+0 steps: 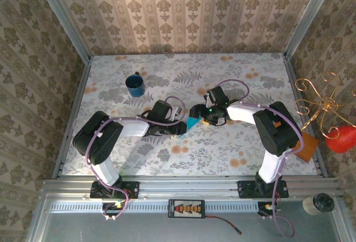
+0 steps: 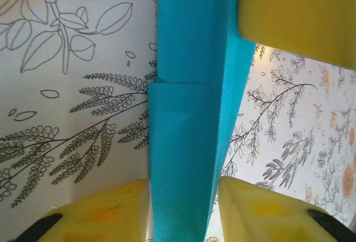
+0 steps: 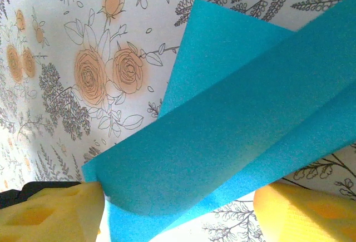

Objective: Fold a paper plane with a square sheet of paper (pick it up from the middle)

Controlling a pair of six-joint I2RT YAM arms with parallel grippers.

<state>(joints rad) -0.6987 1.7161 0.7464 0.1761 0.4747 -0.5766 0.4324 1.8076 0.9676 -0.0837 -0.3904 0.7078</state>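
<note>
At the middle of the floral table (image 1: 239, 153), seen from the top camera, the two arms meet over the turquoise paper (image 1: 193, 122); the left gripper (image 1: 181, 126) comes at it from the left and the right gripper (image 1: 204, 115) from the right and a little farther back; only a small folded piece of the paper shows between them; a dark blue mug (image 1: 134, 84) stands well apart to the far left, and an orange-brown board (image 1: 307, 147) lies at the table's right edge.

In the left wrist view, the paper is a long folded strip with a cross fold partway along, running straight between the yellow fingers (image 2: 94, 217) of the left gripper (image 2: 183, 211); both fingers sit tight against its sides with hardly any gap; whether they actually pinch it I cannot tell; another yellow pad (image 2: 300, 14) overlaps the strip's far right end.

In the right wrist view, the right gripper (image 3: 178, 214) stands wide apart; the paper arches across the gap, raised off the table; its curled edge touches the left finger (image 3: 50, 214); the other finger (image 3: 306, 214) sits clear below it; nothing is clamped.
</note>
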